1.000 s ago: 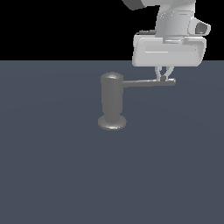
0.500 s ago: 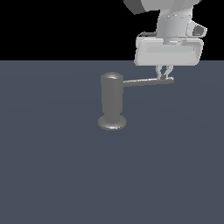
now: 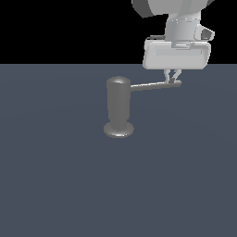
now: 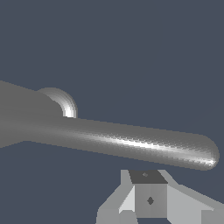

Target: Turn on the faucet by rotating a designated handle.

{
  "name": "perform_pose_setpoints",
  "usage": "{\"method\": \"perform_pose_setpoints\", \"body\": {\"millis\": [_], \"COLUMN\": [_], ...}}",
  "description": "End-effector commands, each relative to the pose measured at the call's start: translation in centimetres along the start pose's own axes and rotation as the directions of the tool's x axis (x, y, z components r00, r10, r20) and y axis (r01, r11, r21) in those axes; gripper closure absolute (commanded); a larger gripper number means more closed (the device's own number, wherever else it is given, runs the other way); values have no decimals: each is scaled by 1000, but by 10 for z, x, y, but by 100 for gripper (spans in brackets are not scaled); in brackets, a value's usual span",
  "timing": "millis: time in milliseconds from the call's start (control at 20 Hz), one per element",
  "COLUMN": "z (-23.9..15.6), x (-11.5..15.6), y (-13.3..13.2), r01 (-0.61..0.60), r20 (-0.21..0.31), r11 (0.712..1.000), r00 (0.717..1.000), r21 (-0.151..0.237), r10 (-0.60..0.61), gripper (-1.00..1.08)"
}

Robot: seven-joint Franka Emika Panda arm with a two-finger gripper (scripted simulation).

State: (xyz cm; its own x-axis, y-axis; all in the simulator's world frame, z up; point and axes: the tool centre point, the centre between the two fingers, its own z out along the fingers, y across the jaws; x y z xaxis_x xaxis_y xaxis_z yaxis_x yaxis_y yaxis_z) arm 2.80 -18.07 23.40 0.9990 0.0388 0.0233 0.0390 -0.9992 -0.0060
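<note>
Faucet [image 3: 119, 109] stands mid-floor, its handle [image 3: 155, 85] pointing to 3 o'clock; my gripper [image 3: 172, 79], jaws nearly together and holding nothing, should push sideways near the tip, I think.

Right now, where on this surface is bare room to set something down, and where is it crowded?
The dark surface is bare in front of the faucet base, and on the exterior view's left of it. It also looks bare below the handle. The crowded spot is at the handle's tip, where the end effector hangs close above the handle.
</note>
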Motion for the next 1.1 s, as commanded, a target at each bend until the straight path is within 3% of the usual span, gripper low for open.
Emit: {"method": "perform_pose_setpoints", "body": {"millis": [0, 1050], "z": [0, 6], "x": [3, 60], "y": [1, 2], "r01": [-2, -18], "r20": [-1, 8], "r11": [1000, 1000], "r00": [1000, 1000], "r21": [-1, -3], "r10": [2, 18], "gripper": [108, 108]}}
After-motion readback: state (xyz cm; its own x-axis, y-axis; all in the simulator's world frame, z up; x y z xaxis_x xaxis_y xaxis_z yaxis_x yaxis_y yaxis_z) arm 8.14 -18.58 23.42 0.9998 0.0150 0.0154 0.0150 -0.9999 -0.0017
